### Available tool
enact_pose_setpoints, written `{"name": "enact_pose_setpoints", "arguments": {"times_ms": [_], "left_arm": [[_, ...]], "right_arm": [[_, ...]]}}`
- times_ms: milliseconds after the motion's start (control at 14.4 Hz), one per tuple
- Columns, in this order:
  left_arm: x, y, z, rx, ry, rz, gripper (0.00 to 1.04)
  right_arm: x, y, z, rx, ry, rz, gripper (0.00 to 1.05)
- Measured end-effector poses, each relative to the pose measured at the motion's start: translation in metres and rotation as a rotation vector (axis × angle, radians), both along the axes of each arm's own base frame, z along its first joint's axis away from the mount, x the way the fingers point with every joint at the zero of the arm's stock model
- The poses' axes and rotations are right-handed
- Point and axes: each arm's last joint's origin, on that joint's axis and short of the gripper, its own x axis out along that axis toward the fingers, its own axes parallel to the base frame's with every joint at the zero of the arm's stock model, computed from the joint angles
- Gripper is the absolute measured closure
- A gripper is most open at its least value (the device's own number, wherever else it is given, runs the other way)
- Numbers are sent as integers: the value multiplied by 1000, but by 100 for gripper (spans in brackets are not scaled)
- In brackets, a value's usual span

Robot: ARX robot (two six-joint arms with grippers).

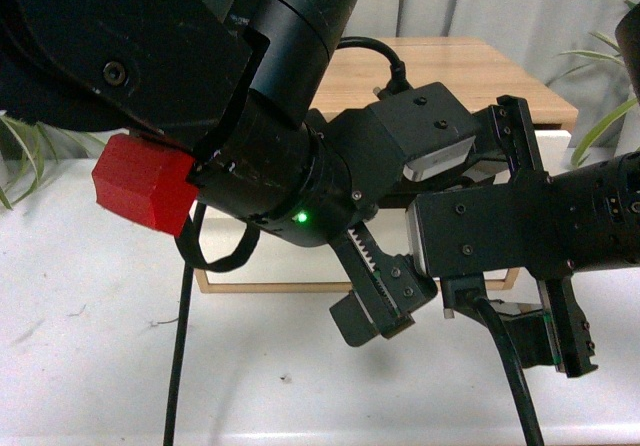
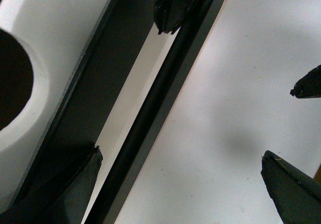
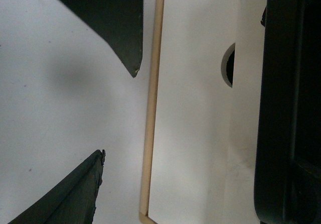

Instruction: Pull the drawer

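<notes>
White counter (image 1: 100,366) carries light wood-topped cabinet (image 1: 450,71), mostly hidden behind two black arms. Wide white-fronted drawer (image 2: 65,33) with half-round notch (image 2: 10,78) sits in cabinet front, close before both wrist cameras. Long black bar handle (image 2: 150,108) runs between spread-apart fingers of left end effector (image 2: 181,152); contact unclear. Right end effector (image 3: 118,113) fingers likewise apart, holding nothing, over counter just beside drawer front.
</notes>
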Motion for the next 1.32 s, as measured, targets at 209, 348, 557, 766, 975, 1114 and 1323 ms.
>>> {"name": "enact_pose_setpoints", "arguments": {"times_ms": [209,348,557,766,975,1114,1323], "left_arm": [[-18,2,-4,1,3,-27,7],[-36,6,-8,-2,11,-60,7],[-64,10,-13,-7,25,-118,7],[-87,16,-14,-21,43,-144,7],[-94,29,-4,-58,64,-118,7],[-97,39,14,-114,62,-107,7],[-110,50,43,-211,53,-140,7]], "right_arm": [[-23,4,2,-13,13,-5,6],[-46,6,3,-9,26,-6,6],[-82,10,2,-7,36,7,6],[-104,9,3,-5,58,21,6],[-108,7,9,32,45,48,6],[-109,3,26,75,-14,90,6],[-102,-10,58,162,-61,52,6]]}}
